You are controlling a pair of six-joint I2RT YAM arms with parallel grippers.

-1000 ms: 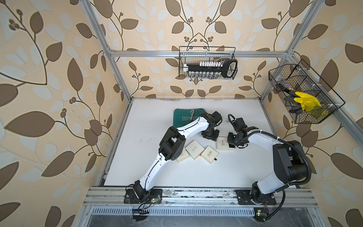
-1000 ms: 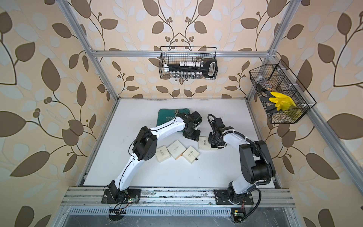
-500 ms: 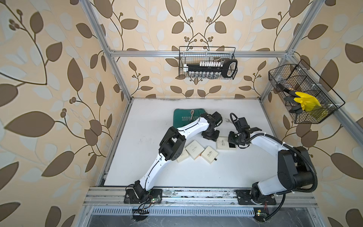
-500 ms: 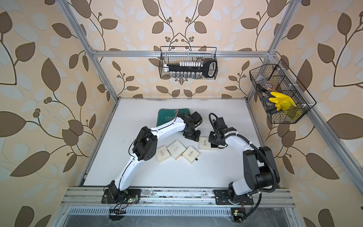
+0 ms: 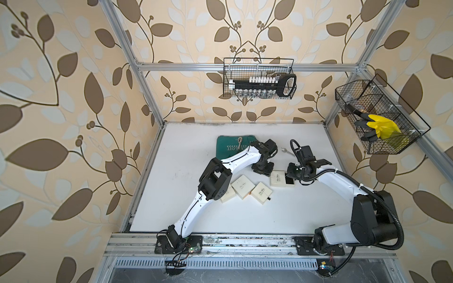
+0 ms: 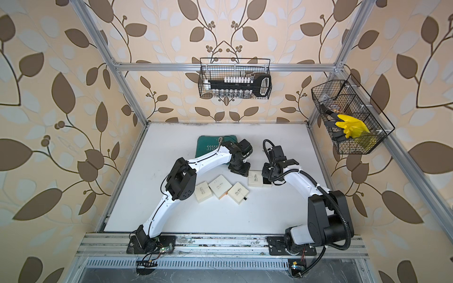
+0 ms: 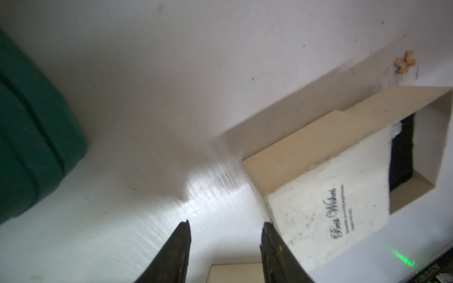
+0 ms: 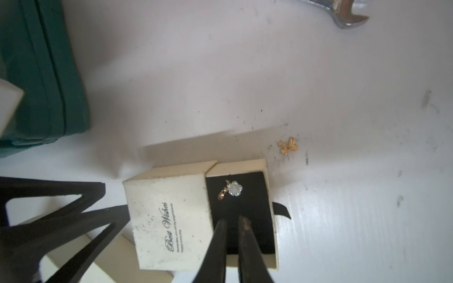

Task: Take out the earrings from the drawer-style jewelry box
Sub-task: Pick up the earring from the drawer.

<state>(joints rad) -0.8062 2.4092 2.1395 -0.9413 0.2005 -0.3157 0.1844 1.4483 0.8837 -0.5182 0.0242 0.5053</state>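
The cream jewelry box (image 8: pixel 169 220) lies on the white table with its black-lined drawer (image 8: pixel 247 203) pulled out. A white flower earring (image 8: pixel 234 188) rests in the drawer, and a gold earring (image 8: pixel 288 146) lies on the table beside the box. My right gripper (image 8: pixel 232 220) hovers over the drawer, short of the white earring, barely open and empty. My left gripper (image 7: pixel 225 221) is open, with one finger against the box sleeve (image 7: pixel 328 208). In both top views the grippers (image 5: pixel 262 169) (image 5: pixel 293 171) flank the box (image 5: pixel 278 178).
Three more cream boxes (image 5: pixel 242 187) lie in a row by the left arm. A green pouch (image 5: pixel 230 147) with a wrench on it sits behind. Another wrench (image 8: pixel 343 14) lies beyond the box. Wire baskets (image 5: pixel 259 80) (image 5: pixel 377 117) hang on the walls.
The right arm's elbow has swung outward and toward the front, while its gripper has stayed over the drawer. The left arm and the box have not moved.
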